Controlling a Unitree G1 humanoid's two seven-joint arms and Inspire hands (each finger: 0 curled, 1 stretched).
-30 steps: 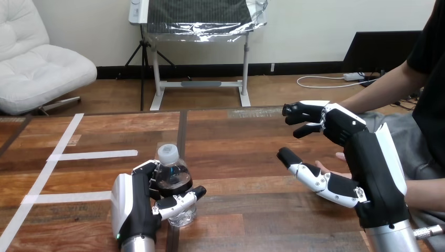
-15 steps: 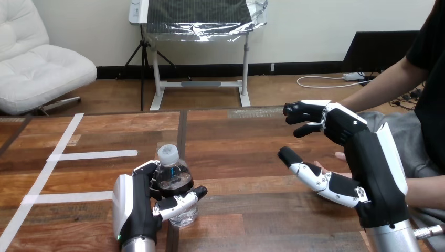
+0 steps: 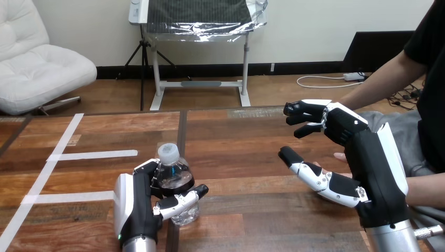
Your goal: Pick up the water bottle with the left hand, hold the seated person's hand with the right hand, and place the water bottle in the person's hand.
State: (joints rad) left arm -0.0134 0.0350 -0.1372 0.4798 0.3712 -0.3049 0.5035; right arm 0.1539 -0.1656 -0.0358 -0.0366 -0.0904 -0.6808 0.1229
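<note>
Three strips of white tape (image 3: 92,155) cross the wooden surface (image 3: 236,142) at the far left. Next comes my left hand (image 3: 137,202), near the front edge, its fingers (image 3: 148,168) and thumb curled round the water bottle (image 3: 173,176), which stands upright on the surface with its white cap above my grip. Bare wood lies between that and my right hand (image 3: 367,157), raised over the right side with the palm turned inward. Its fingers are bent at the tips but spread wide from the outstretched thumb, closing on nothing. The person's hand (image 3: 341,156) lies just behind it, between thumb and fingers, mostly hidden; I cannot tell whether we touch.
</note>
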